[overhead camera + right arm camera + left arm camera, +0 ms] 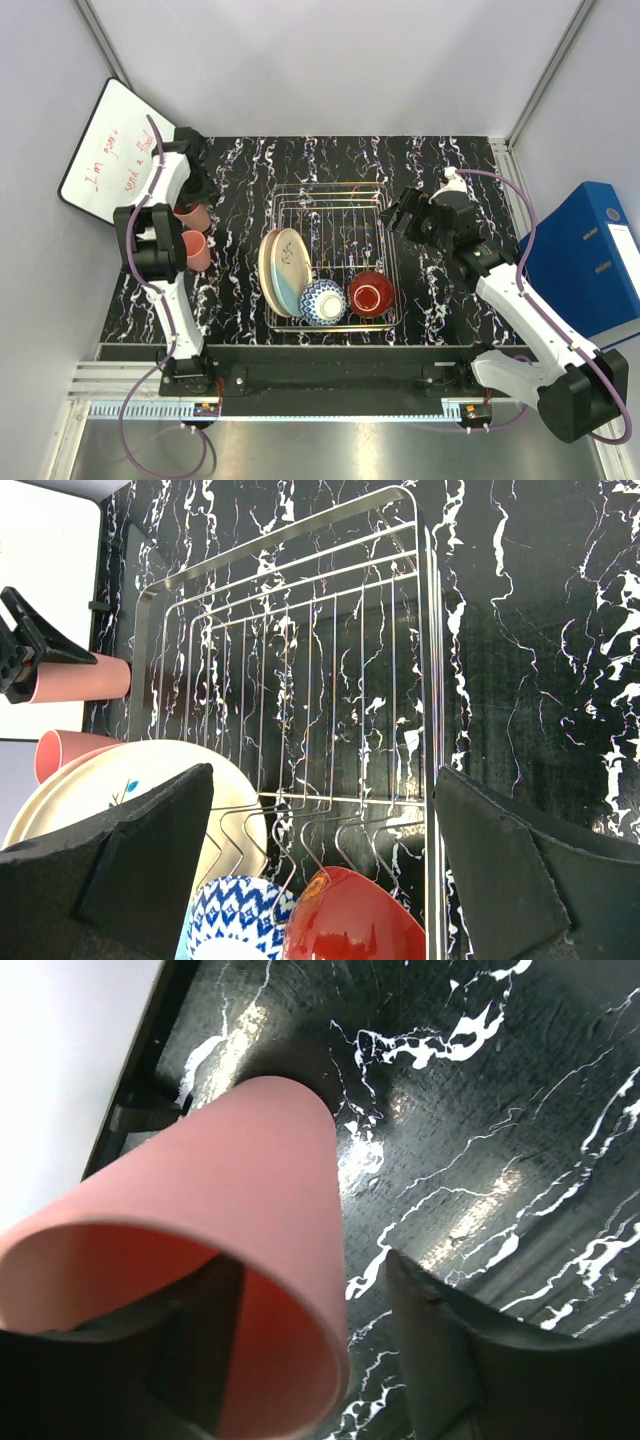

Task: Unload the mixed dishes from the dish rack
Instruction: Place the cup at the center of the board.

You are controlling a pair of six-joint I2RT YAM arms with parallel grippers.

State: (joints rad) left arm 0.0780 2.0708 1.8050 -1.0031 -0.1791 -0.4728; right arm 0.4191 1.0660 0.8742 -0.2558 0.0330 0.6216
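The dish rack (pixel 335 190) stands mid-table with two cream plates (pixel 283 270) on edge, a blue-white bowl (pixel 323 301) and a red bowl (pixel 371 294) along its near side. Two pink cups (pixel 192 216) (pixel 197 250) stand on the table to its left. My left gripper (pixel 188 205) is open astride the far cup's wall (pixel 250 1180): one finger inside, the other finger (pixel 440 1360) outside with a gap. My right gripper (pixel 405 212) hangs open over the rack's right side (pixel 425 630), with the red bowl (pixel 350 920) and blue-white bowl (pixel 235 920) off toward the rack's near side.
A white board (pixel 110 150) with red writing leans at the table's far left. A blue binder (pixel 590 260) stands off the table's right edge. Grey walls close in the back and both sides.
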